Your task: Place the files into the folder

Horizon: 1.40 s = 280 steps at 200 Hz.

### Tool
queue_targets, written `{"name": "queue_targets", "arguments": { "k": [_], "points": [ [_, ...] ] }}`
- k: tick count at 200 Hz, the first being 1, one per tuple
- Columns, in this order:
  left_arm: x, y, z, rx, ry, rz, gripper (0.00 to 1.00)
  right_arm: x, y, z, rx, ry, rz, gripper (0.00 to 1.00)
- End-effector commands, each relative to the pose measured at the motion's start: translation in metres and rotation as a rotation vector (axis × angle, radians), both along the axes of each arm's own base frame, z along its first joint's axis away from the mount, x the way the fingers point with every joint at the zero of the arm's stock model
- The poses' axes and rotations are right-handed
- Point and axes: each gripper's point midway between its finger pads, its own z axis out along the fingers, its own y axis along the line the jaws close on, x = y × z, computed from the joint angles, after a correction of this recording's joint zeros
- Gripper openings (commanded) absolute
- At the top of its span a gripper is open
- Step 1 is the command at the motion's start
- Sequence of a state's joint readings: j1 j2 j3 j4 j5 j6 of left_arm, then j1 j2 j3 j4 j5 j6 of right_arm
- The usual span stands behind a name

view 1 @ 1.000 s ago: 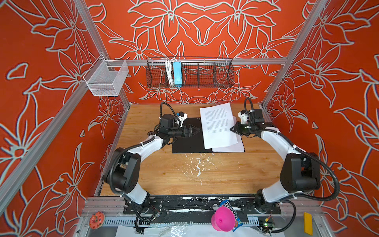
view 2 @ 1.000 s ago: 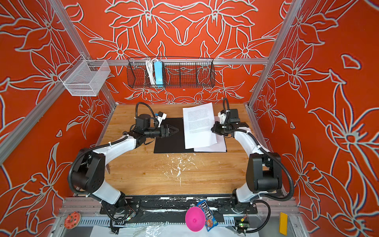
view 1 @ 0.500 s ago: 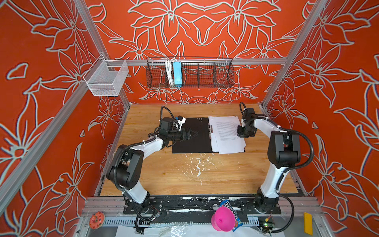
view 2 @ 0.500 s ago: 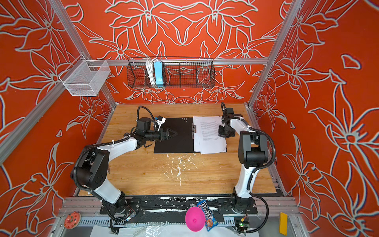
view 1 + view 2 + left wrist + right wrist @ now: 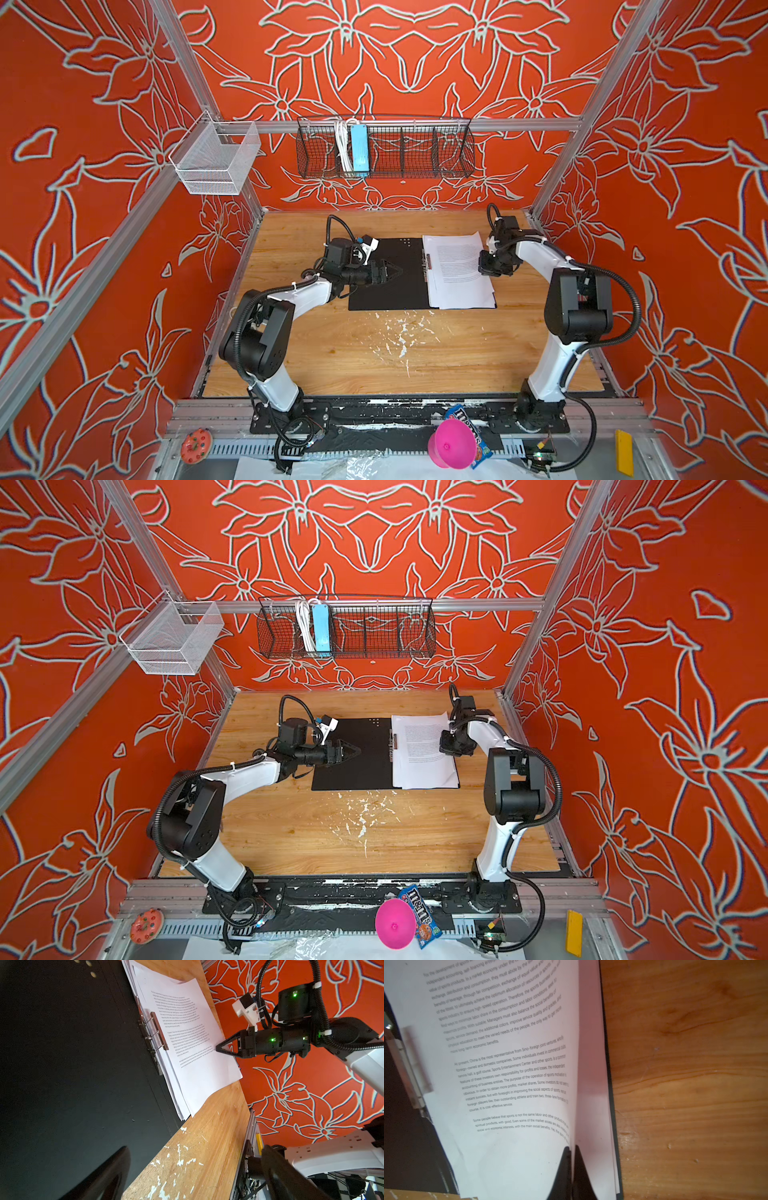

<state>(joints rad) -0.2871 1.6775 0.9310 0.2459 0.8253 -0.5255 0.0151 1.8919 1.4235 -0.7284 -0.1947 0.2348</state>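
Files (image 5: 457, 270): likely limp, buckle-prone; pinch edge opposite spine clip (image 5: 428, 259). Right gripper (image 5: 570, 1148) clamped on top sheet there. Left gripper (image 5: 392, 272) spread wide, other side of clip.

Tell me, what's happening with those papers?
Right pincer shut on edge of papers. Left pincer open over folder. Papers lie inside folder. Nothing in the way.

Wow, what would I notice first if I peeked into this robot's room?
The bright orange-red walls with big white flowers all around. Then the white files lying on the open black folder in the middle, where the right tool pinches the top sheet's edge. A hot-pink cone sits at the front edge.
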Motion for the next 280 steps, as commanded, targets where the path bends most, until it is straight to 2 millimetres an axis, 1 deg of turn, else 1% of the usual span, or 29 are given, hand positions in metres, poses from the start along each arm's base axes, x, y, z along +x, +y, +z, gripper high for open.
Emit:
{"name": "queue_targets", "arguments": {
  "k": [1, 58, 88, 171, 196, 207, 225, 280],
  "points": [
    [0.003, -0.003, 0.005, -0.025, -0.015, -0.018, 0.98, 0.0, 0.013, 0.005, 0.051, -0.012, -0.004, 0.0],
    [0.005, -0.004, 0.001, -0.028, -0.003, -0.024, 0.98, -0.003, 0.018, -0.003, 0.05, 0.005, 0.012, 0.0],
    [0.005, -0.004, -0.001, -0.025, 0.001, -0.025, 0.98, -0.006, 0.017, -0.007, 0.034, 0.016, 0.025, 0.0],
    [0.005, -0.006, -0.004, -0.036, 0.011, -0.032, 0.98, -0.004, 0.019, -0.005, 0.022, 0.002, 0.066, 0.0],
    [0.006, -0.007, -0.005, -0.041, 0.013, -0.033, 0.98, -0.002, 0.02, -0.004, 0.018, 0.001, 0.07, 0.15],
    [0.006, -0.007, -0.005, -0.043, 0.016, -0.034, 0.98, -0.001, 0.02, -0.004, 0.016, 0.004, 0.072, 0.19],
    [0.007, -0.007, -0.006, -0.044, 0.019, -0.035, 0.98, 0.001, 0.021, -0.004, 0.013, 0.003, 0.081, 0.2],
    [0.008, -0.008, -0.008, -0.05, 0.027, -0.038, 0.98, 0.004, 0.024, -0.006, 0.006, 0.0, 0.099, 0.2]
  ]
}}
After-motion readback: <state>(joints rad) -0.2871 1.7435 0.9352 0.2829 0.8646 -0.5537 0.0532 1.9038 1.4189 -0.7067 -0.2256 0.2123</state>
